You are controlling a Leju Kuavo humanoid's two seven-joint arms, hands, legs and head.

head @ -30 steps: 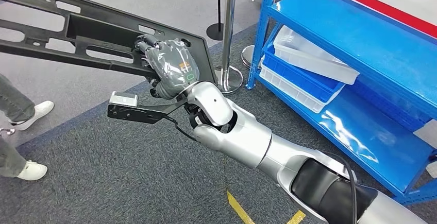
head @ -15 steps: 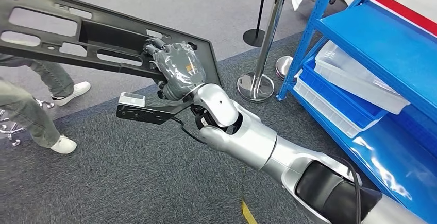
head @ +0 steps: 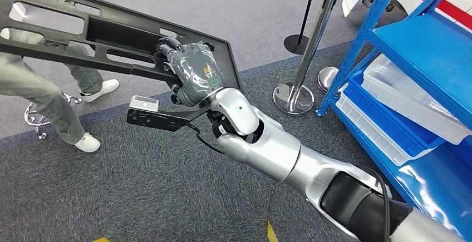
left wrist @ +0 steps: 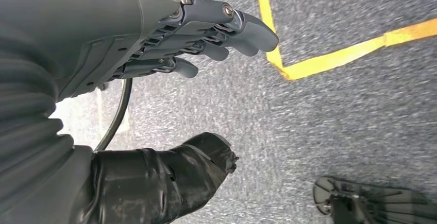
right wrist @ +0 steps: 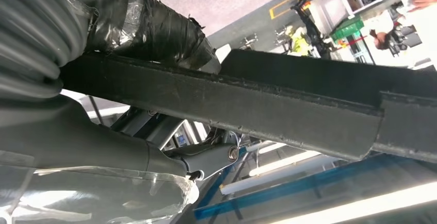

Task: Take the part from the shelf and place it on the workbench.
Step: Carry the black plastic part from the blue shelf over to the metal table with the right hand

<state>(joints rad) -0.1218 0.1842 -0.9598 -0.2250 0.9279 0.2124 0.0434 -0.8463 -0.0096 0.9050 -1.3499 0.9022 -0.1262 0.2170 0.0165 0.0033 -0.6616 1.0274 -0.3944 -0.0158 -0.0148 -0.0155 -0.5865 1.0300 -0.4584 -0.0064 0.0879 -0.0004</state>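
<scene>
The right arm (head: 289, 158) reaches forward from low right in the head view. At its end the right hand (head: 192, 72) is closed on the black plastic frame part (head: 100, 36). Its fingers (head: 167, 47) are wrapped over one rail of the part, near the part's right end. In the right wrist view the taped thumb (right wrist: 149, 28) bears on one face of that rail (right wrist: 288, 108), and a darker finger (right wrist: 216, 157) sits on the opposite face.

The part is off the blue shelf (head: 423, 47) and carried in the air above the grey carpet (head: 139, 192). Its long axis runs from the hand out to the robot's left, so nearly all of its length overhangs on that side of the grip. It lies roughly flat with the far-left end slightly higher.

The left hand (left wrist: 154, 54) hangs low over the carpet near a yellow floor line (left wrist: 330, 59). Its fingers (left wrist: 227, 28) are loosely extended and hold nothing.

Beyond the part, a person's legs (head: 50, 100) stand under its left end. A chrome stanchion (head: 309, 53) stands between part and shelf.

No desk is visible. Judgement: setting down depends on swinging the overhanging left end clear of the person.
</scene>
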